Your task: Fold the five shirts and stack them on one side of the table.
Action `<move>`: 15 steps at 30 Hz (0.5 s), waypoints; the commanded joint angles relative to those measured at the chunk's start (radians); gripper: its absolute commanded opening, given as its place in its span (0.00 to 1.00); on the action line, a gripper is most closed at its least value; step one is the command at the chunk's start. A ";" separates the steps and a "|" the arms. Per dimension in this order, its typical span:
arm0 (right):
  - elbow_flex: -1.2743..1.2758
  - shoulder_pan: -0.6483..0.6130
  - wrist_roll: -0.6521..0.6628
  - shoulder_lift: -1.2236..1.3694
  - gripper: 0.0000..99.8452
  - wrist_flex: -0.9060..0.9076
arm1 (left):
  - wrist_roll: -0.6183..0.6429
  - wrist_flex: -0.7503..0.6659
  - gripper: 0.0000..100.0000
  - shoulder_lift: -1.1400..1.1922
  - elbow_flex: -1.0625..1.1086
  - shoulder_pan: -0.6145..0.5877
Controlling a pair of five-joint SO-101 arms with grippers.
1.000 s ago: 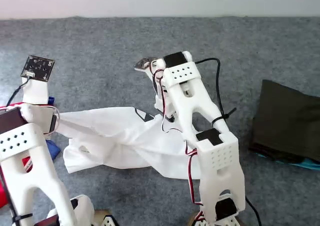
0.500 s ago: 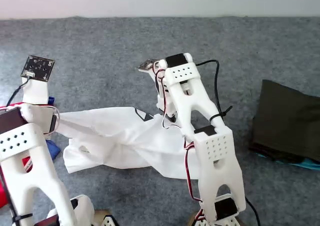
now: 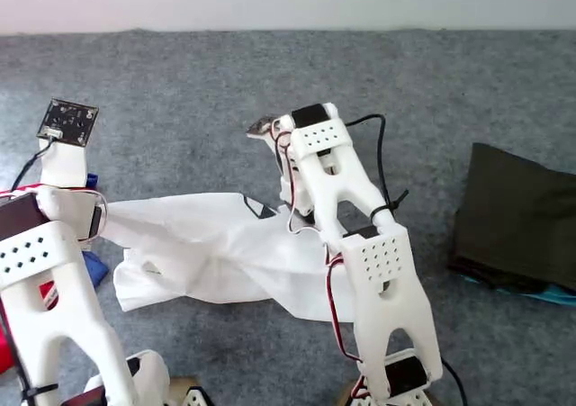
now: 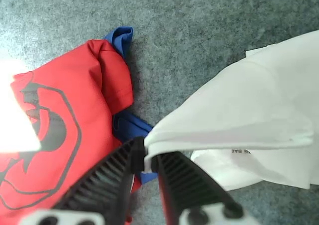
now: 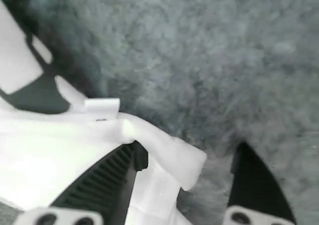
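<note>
Both jaws are at your white shirt (image 3: 216, 253): left jaws clamp its edge near the red shirt (image 4: 55, 120); right jaws stand wide astride a fold.

Grey table (image 3: 180, 91): white shirt (image 3: 207, 253) centre, dark folded stack (image 3: 522, 208) right, red shirt (image 4: 94, 80) left.
</note>
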 commanded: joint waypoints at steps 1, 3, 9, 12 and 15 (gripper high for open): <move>-0.032 -0.021 0.084 -0.004 0.07 0.008 | 0.006 -0.012 0.02 -0.020 -0.001 0.002; -0.066 -0.018 0.121 -0.002 0.01 0.036 | 0.006 -0.012 0.02 -0.020 -0.001 0.002; -0.118 -0.004 0.135 -0.050 0.01 0.064 | 0.006 -0.012 0.02 -0.020 -0.001 0.002; -0.115 0.001 0.164 -0.130 0.01 0.065 | 0.006 -0.006 0.02 -0.029 -0.010 0.002; -0.114 0.031 0.184 -0.254 0.01 0.065 | 0.006 0.029 0.02 -0.040 -0.070 0.000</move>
